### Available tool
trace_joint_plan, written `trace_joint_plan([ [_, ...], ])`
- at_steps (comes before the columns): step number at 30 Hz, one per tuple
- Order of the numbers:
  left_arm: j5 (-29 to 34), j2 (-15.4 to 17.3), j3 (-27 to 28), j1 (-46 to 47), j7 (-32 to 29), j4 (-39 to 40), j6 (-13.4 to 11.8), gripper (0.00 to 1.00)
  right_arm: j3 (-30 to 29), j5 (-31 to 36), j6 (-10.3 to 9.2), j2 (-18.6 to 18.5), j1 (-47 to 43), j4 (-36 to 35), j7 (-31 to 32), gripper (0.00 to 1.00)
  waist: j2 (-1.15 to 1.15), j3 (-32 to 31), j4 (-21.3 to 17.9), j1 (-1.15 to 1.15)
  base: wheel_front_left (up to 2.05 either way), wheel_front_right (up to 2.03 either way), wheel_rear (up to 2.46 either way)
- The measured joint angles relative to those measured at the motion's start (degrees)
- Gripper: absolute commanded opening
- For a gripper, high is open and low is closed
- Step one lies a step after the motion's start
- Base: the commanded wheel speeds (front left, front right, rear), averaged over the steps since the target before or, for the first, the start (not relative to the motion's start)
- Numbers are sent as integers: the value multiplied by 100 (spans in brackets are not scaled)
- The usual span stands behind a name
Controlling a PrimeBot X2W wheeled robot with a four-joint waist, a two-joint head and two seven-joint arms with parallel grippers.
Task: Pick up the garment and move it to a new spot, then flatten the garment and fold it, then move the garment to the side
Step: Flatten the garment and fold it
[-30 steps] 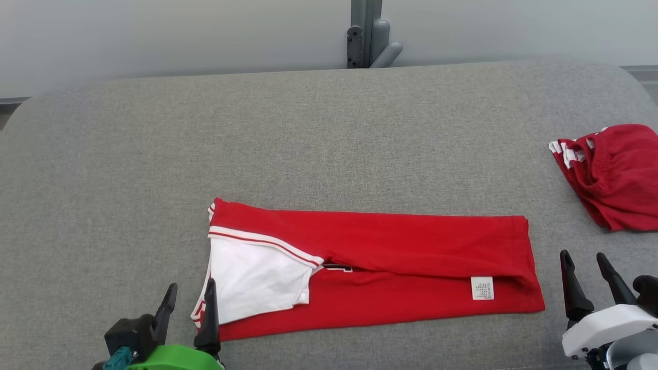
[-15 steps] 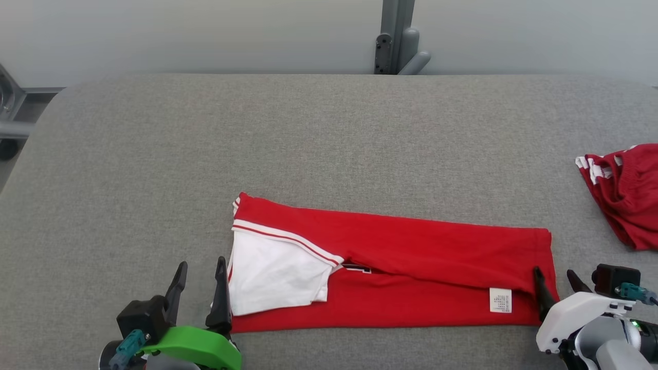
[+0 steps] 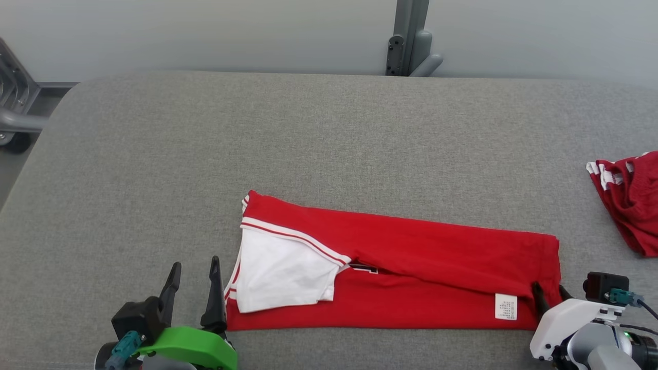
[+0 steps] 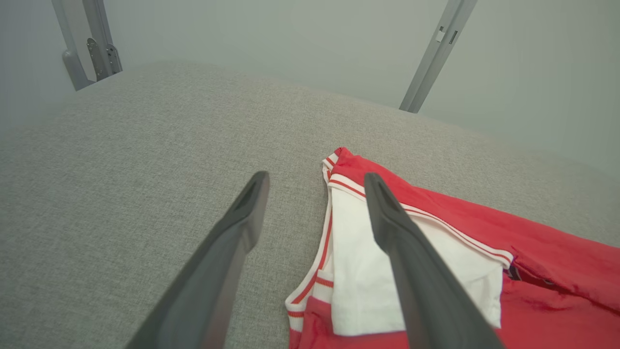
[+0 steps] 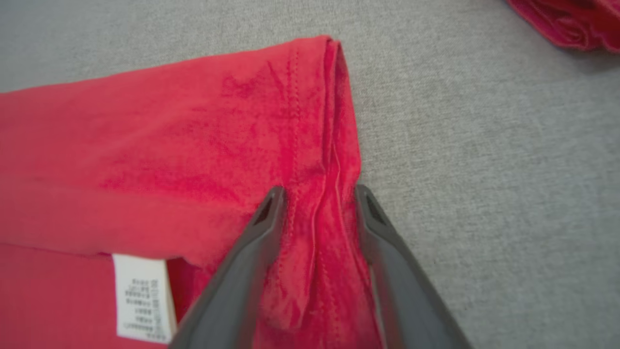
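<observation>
The garment (image 3: 411, 257) is a red jersey with a white panel and striped trim, folded into a long strip on the grey padded surface (image 3: 308, 144). My left gripper (image 3: 195, 262) stands open just left of its white end; in the left wrist view the left gripper (image 4: 316, 177) has one finger over the white panel of the garment (image 4: 533, 271) and nothing between its fingers. My right gripper (image 3: 548, 288) is at the strip's right end. In the right wrist view the right gripper (image 5: 318, 189) straddles the bunched hem of the garment (image 5: 169, 145), fingers still apart.
A second crumpled red garment (image 3: 629, 200) lies at the far right, also at the top right as red cloth (image 5: 566, 19). A grey post (image 3: 406, 38) rises behind the surface and a metal frame (image 3: 15, 103) stands off its left edge.
The head camera has shifted. My right gripper moved from beside the strip onto its right hem, and its fingers have narrowed slightly around the cloth. The left gripper stays open by the white end.
</observation>
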State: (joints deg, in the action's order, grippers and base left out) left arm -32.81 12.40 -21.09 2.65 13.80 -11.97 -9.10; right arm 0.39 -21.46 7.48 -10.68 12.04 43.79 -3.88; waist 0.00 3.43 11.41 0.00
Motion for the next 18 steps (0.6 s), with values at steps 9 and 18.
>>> trace_joint_plan([
  [9,-2,15,12,-8,37,-15,-20,100,156,-432,8,23,164,-41,-23,0,0,-19,-174,0,0,0,0],
  [18,8,36,-5,-13,42,15,-49,100,93,-945,8,-635,113,-712,153,0,0,-32,-537,0,0,0,0],
])
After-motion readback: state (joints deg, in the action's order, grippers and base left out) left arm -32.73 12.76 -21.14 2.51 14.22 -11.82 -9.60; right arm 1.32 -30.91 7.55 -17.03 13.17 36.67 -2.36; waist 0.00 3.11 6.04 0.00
